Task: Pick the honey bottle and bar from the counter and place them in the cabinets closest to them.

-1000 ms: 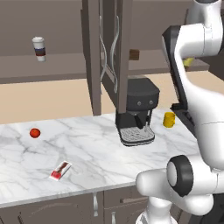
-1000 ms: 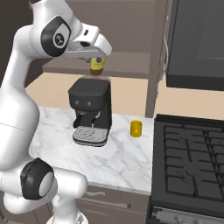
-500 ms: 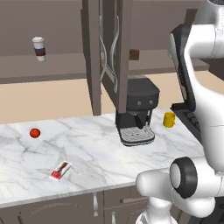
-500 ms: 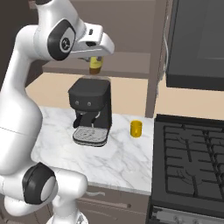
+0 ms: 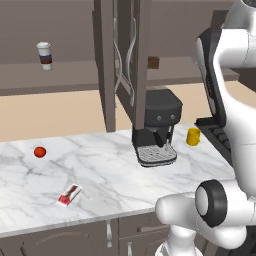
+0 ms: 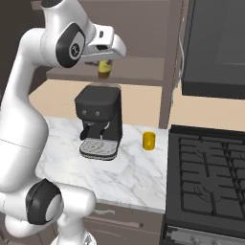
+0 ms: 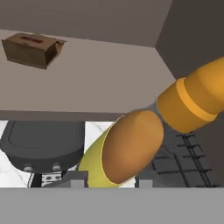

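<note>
gripping honey bottle (image 6: pixel 104 68) in clamped jaws, above coffee machine (image 6: pixel 99 121), beside cabinet shelf edge (image 7: pixel 65 114)

the counter (image 5: pixel 110 175) looks like polished white marble with grey veins, smooth and faintly glossy. the cabinets (image 5: pixel 122 60) read as matt grey-brown wood with shiny curved metal handles (image 5: pixel 131 47). the honey bottle (image 7: pixel 131 151) has a smooth amber plastic look. the bar (image 5: pixel 69 194) wears a slick printed wrapper. the coffee machine (image 6: pixel 99 119) is matt black plastic with a metal drip grille.
</note>
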